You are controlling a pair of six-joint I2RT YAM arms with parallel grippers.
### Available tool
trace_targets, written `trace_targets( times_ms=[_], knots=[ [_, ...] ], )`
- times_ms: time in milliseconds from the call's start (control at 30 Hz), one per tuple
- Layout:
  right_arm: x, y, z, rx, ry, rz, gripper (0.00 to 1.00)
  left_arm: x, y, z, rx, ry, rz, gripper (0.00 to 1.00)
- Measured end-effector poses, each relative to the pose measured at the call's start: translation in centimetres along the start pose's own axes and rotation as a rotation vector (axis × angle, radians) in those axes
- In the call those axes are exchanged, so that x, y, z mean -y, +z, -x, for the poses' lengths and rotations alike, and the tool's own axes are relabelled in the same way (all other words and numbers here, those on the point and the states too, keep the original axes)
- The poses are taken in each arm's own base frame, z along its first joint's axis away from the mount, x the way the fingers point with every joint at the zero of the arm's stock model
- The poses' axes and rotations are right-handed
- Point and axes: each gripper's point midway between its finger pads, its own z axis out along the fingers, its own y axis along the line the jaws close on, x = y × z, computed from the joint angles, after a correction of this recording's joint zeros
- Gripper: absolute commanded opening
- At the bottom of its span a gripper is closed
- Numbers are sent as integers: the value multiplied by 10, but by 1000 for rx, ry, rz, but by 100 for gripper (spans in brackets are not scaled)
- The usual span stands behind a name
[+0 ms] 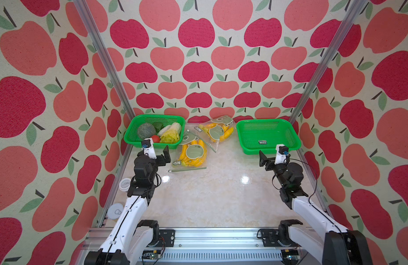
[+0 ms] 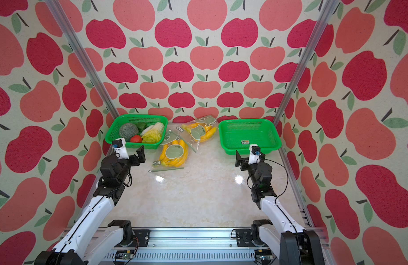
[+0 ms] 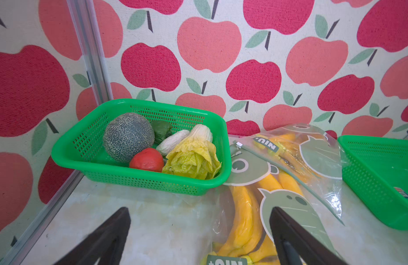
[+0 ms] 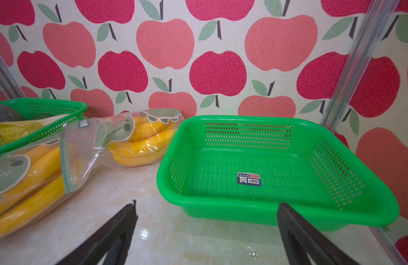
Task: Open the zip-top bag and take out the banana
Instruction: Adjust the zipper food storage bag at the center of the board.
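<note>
Left gripper (image 3: pixel 199 212): is hanging high over the table (image 1: pixel 221 195) with its jaws spread fully apart, gripping nothing, apparently readying for a first reach.
Right gripper (image 4: pixel 207 204): is hovering just as wide and just as empty, well apart from the left one.
Near bag (image 1: pixel 192 153): is lying flat just ahead of the left gripper, toward its inner finger. Its zip (image 1: pixel 189 169) is facing back toward the arms, which is probably making this mouth the easier one to reach.
Far bag (image 1: pixel 218 132): is lying farther ahead, between the two grippers' lines of approach. Its zipped edge is overlapping the near bag, with the slider (image 3: pixel 238 144) sitting at the end nearest the full basket (image 3: pixel 60 158).
Bananas (image 3: pixel 242 218): are sitting inside both bags, and none is out.
Empty basket (image 4: pixel 221 204): is sitting straight ahead of the right gripper, likely waiting to receive the fruit.
Full basket: is standing ahead of the left gripper on its outer side and holding produce (image 3: pixel 161 149). It is touching the bags.
Stage: opening is not yet starting, and both zips are looking shut.
Next move: is likely calling for one gripper to pin the film while the other is drawing the zip open.
Risk: the slick, overlapping film is inviting a slip or a drag on the wrong bag.
</note>
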Motion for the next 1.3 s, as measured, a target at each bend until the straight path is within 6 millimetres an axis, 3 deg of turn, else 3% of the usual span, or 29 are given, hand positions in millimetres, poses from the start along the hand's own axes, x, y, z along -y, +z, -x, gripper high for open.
trace_targets(
  times_ms=[100, 200, 333, 433, 500, 567, 767, 967, 1167, 1300],
  knots=[
    [8, -13, 20, 14, 138, -54, 99, -12, -14, 5, -34, -184, 75, 98],
    [20, -23, 19, -17, 306, -129, 99, -16, -18, -11, -108, -262, 86, 98],
    [18, -24, -14, -144, 466, -145, 99, -3, -6, -52, -304, -281, 49, 98],
    [1, -15, -46, -292, 561, -121, 99, 10, 5, -82, -446, -279, 16, 98],
    [-21, -8, -62, -387, 596, -84, 99, 16, 12, -98, -519, -280, -4, 98],
    [-57, 1, -70, -475, 602, -16, 99, 20, 19, -114, -586, -283, -17, 98],
    [-167, 28, -62, -600, 562, 195, 99, 33, 36, -149, -733, -295, -66, 100],
    [-254, 47, -74, -690, 511, 337, 96, 46, 47, -175, -825, -285, -114, 95],
    [-316, 63, -94, -770, 477, 434, 85, 54, 52, -190, -867, -283, -145, 90],
    [-330, 70, -107, -813, 478, 456, 79, 60, 52, -194, -878, -272, -172, 86]
  ],
)
